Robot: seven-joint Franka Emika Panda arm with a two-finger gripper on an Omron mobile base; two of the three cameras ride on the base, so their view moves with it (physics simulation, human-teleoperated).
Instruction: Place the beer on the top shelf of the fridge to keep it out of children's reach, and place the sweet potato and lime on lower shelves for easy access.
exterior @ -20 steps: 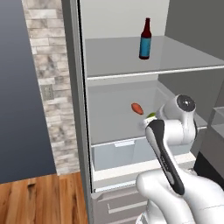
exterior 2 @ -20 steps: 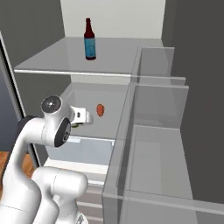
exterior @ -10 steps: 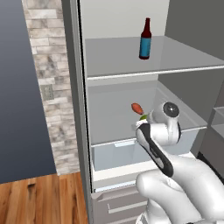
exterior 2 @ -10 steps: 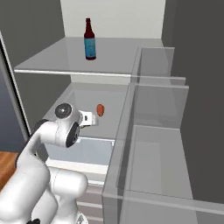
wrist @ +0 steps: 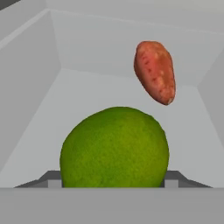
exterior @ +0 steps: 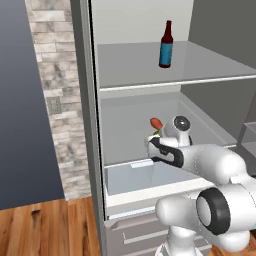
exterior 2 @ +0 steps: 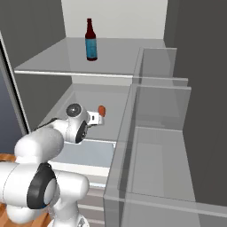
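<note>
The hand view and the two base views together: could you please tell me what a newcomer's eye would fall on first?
First comes the lime, big and green between the gripper fingers in the hand view, over a lower shelf of the fridge. Just beyond it lies the orange-red sweet potato on that shelf. Above, the beer stands upright alone on the top shelf.

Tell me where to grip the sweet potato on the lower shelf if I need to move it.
Grip the sweet potato across its thick middle, closing on the two long flanks. It tapers toward both ends, so the fingers would likely slip there. Come in from the fridge's open front: the lime sits between the gripper fingertips in the hand view, so free it first.
</note>
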